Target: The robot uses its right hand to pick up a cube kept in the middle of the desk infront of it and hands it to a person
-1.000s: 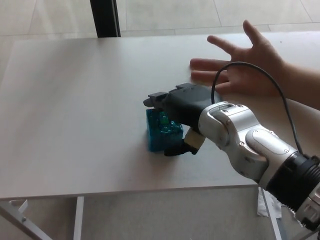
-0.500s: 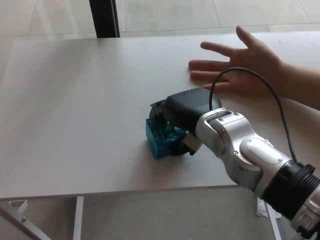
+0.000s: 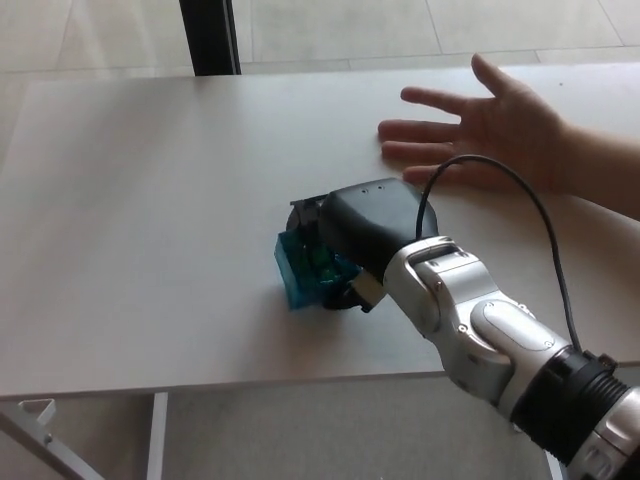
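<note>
A translucent blue-green cube (image 3: 298, 272) rests on the white desk (image 3: 150, 200), near its middle. My right hand (image 3: 355, 232) lies over the cube's right side, its black fingers wrapped around the top and its thumb at the near side. The cube is tilted, and much of it is hidden under the hand. A person's open hand (image 3: 490, 125) is held palm up over the far right of the desk, fingers spread toward the left. My left hand does not show.
A black cable (image 3: 540, 225) loops from my right wrist over the silver forearm (image 3: 480, 330). The desk's front edge (image 3: 250, 385) runs just below the cube. A dark post (image 3: 210, 35) stands behind the desk.
My right hand has come down over the cube and closed around it, pushing it slightly left and tilting it. The person's hand has lowered a little.
</note>
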Robot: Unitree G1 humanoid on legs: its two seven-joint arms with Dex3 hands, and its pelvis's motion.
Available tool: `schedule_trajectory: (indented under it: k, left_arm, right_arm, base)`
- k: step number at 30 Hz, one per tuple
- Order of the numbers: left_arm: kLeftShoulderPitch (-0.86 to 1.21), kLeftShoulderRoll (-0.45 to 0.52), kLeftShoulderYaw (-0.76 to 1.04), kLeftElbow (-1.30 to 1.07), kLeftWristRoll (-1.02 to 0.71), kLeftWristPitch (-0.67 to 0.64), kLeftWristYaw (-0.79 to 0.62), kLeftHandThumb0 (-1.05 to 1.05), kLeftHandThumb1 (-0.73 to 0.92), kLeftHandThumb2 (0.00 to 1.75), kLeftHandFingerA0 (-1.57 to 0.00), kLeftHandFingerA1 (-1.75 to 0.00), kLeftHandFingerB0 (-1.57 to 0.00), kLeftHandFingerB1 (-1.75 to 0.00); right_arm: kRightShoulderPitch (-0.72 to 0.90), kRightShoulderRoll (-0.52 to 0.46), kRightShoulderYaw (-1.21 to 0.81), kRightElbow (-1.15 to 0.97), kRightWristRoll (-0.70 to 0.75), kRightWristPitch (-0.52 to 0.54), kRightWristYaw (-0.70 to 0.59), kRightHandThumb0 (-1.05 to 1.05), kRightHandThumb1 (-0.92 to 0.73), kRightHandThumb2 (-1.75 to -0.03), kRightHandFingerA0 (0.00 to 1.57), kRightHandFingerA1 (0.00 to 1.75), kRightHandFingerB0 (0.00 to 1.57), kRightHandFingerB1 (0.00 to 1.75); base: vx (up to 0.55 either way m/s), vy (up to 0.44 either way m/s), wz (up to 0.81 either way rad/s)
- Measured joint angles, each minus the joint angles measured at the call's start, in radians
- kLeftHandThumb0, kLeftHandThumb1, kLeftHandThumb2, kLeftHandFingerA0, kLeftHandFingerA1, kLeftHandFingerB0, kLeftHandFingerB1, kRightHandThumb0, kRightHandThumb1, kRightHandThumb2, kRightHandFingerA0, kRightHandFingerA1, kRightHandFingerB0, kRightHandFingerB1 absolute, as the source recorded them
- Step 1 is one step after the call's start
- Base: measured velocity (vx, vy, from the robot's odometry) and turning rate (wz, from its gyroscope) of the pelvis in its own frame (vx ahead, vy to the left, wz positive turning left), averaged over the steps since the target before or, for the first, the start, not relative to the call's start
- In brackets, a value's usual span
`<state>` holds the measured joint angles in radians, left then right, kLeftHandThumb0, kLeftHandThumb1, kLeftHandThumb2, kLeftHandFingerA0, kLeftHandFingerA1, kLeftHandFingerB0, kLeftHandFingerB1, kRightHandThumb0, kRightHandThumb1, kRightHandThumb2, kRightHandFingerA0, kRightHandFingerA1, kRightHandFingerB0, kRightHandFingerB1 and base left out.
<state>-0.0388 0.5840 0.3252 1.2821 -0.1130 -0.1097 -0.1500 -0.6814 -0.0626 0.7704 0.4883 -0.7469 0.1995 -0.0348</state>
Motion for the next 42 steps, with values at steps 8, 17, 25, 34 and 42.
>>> schedule_trajectory:
  k: [8,17,25,34,42]
  left_arm:
    - [0.006,0.0,0.001,0.0,0.0,0.0,0.0,-1.05,0.64,0.93,-0.57,-1.47,-0.2,-1.41]
    - [0.018,0.0,0.002,0.001,0.0,-0.001,0.0,-1.05,0.68,0.89,-0.64,-1.47,-0.3,-1.39]
    - [0.031,0.0,0.0,0.002,0.001,-0.014,0.001,-1.05,0.66,0.89,-0.62,-1.47,-0.24,-1.46]
    - [0.044,0.0,0.002,0.005,0.002,-0.03,0.001,-0.73,0.71,0.62,-0.68,-0.46,-0.45,-0.36]
    - [0.05,0.0,0.011,0.005,0.001,-0.037,0.001,-0.72,0.7,0.62,-0.67,-0.45,-0.45,-0.37]
  right_arm:
    - [-0.003,-0.043,-0.062,0.019,0.001,-0.043,-0.094,-0.35,-0.54,-0.59,0.78,1.63,0.92,0.66]
    - [-0.129,-0.193,-0.189,0.112,0.0,-0.125,-0.206,-0.39,-0.5,-0.58,0.82,1.68,0.93,0.62]
    - [-0.244,-0.298,-0.245,0.245,-0.01,-0.201,-0.304,-0.38,-0.51,-0.59,0.84,1.64,0.94,0.6]
    - [-0.304,-0.308,-0.224,0.385,-0.045,-0.28,-0.399,-0.39,-0.5,-0.59,0.86,1.62,0.94,0.6]
    - [-0.321,-0.253,-0.19,0.483,-0.074,-0.297,-0.445,-0.39,-0.56,-0.57,0.82,1.61,0.92,0.6]
  base:
    - [0.0,0.0,0.0]
    - [0.0,0.0,0.0]
    - [0.0,0.0,0.0]
    - [0.0,0.0,0.0]
    - [0.0,0.0,0.0]
